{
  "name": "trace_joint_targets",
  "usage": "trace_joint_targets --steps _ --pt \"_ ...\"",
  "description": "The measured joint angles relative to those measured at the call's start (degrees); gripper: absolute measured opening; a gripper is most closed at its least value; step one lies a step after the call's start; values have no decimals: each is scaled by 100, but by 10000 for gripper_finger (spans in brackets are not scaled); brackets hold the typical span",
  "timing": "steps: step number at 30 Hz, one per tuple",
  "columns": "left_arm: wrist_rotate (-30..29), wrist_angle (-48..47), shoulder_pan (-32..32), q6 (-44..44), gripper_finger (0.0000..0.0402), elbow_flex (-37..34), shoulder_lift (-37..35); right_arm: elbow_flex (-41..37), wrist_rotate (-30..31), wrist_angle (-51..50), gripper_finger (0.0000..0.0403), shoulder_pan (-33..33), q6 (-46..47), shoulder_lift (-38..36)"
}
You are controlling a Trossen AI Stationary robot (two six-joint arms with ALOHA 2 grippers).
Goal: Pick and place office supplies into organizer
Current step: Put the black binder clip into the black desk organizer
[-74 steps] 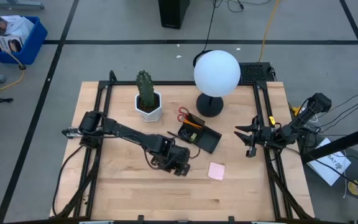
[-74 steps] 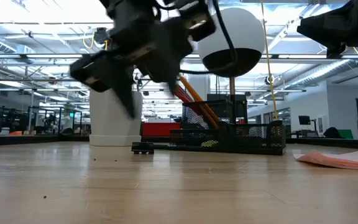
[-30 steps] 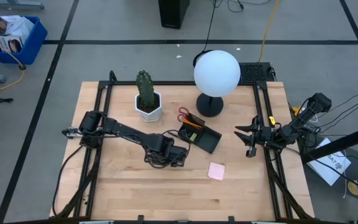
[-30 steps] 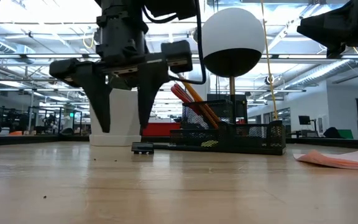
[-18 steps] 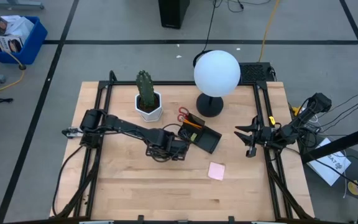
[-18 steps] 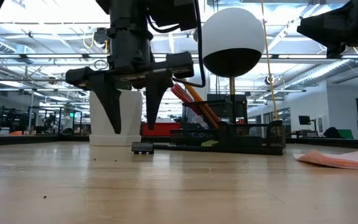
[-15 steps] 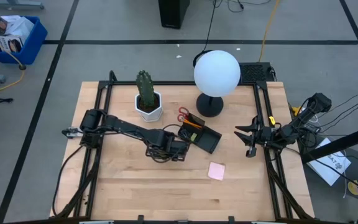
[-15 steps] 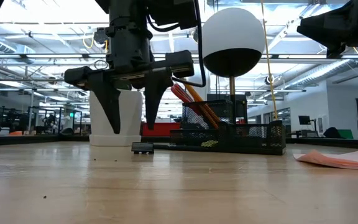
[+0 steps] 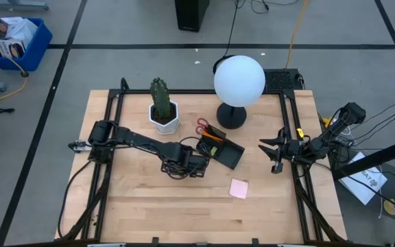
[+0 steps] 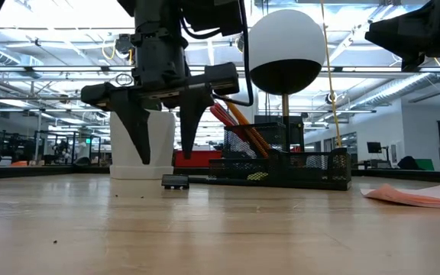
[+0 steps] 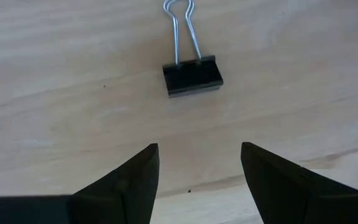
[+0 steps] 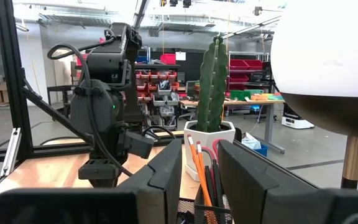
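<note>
One small black binder clip with silver wire handles [image 11: 191, 72] lies flat on the wooden worktop [image 9: 136, 206], just ahead of and below the left gripper [image 11: 199, 163], whose jaws are part-open and hold nothing. Scissors and pencils already stand in the black mesh organizer [image 9: 220, 149] beside it; the clip and a pink square sticky-note pad [image 9: 238, 189] remain outside. At the worktop's edge the right gripper [image 9: 274, 152] waits, jaws part-open, empty.

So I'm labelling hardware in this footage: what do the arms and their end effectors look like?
Both arms are dark, jointed and slim, with loose black cables. The left end effector has two flat black fingers tapering to points. The right end effector has blunter, broader black fingers.
</note>
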Motion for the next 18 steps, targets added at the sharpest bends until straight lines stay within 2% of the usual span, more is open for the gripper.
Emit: trace_joint_targets --steps 7,15,18 --pt "21 89 89 253 243 0 59 0 0 0 100 0 0 0" --pt "-176 106 149 159 336 0 59 2 0 1 100 2 0 0" --pt "-266 105 249 62 353 0 59 0 0 2 100 2 0 0"
